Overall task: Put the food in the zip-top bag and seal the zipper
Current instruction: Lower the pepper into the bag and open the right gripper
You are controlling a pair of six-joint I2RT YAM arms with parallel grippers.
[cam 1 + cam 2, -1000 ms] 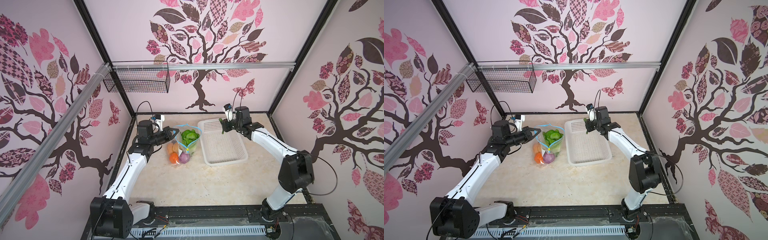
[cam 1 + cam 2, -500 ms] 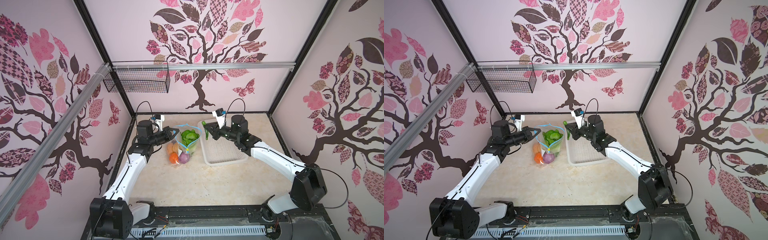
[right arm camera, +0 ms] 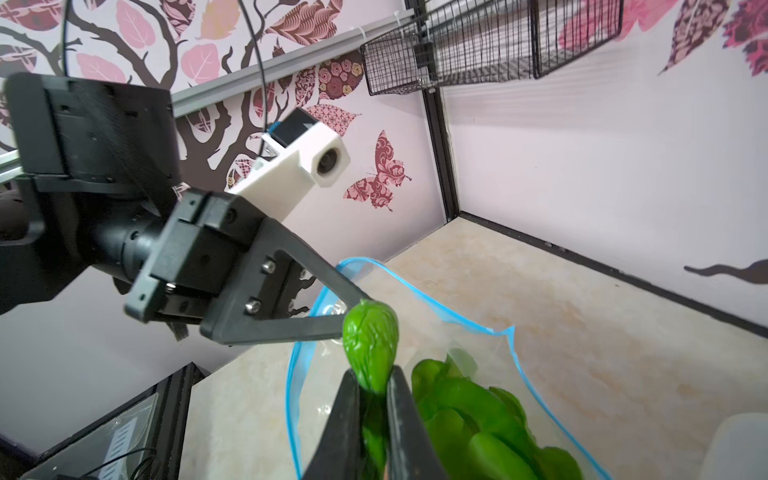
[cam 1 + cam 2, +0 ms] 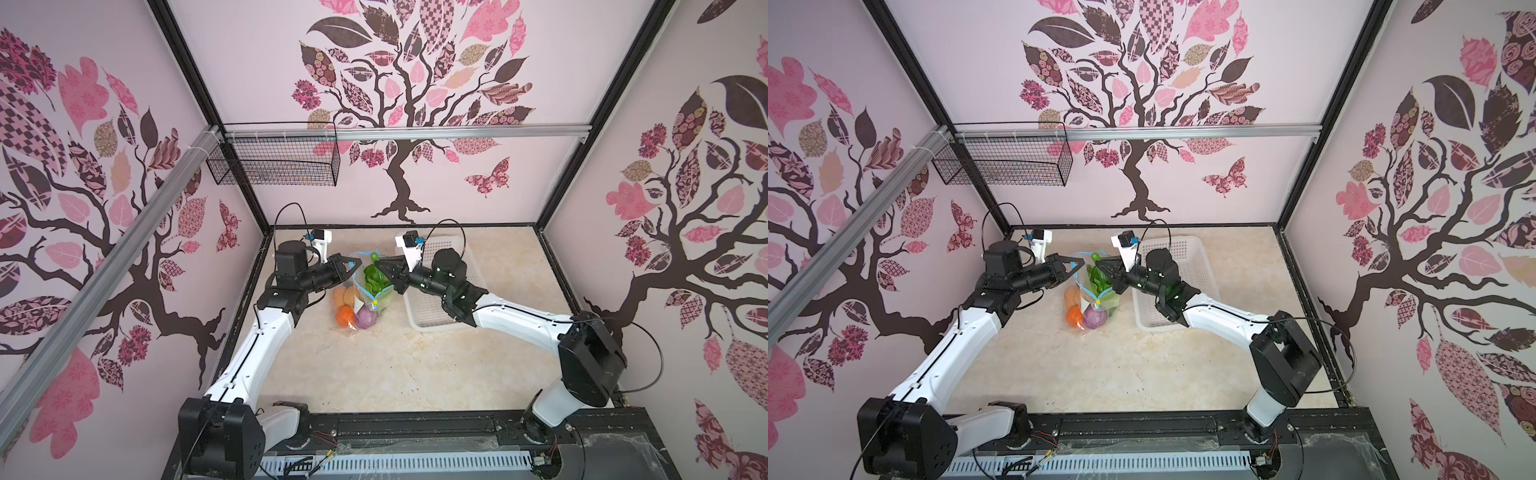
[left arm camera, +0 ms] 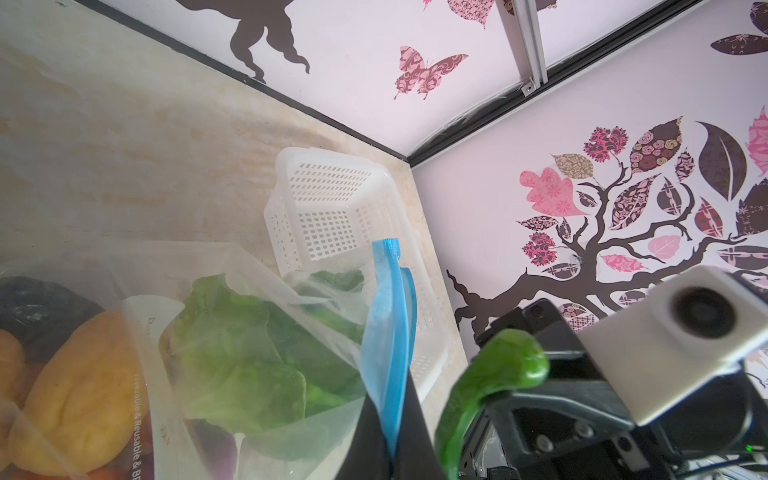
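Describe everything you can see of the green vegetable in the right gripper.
The green vegetable is a slim, curved, pepper-like toy. It is glossy and wrinkled, apparently soft plastic, with a bulbous end tapering to a thin tail. The right gripper is shut on its narrow part, and the fat end sticks out past the fingertips. It hangs over the open, blue-rimmed mouth of the zip-top bag, not yet inside. Only the gripper's dark fingers visibly touch it.

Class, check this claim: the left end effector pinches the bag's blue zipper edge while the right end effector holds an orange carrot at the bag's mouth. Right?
One error: the right end effector holds a green pepper, not an orange carrot, as the right wrist view shows. The left end effector does pinch the zipper.
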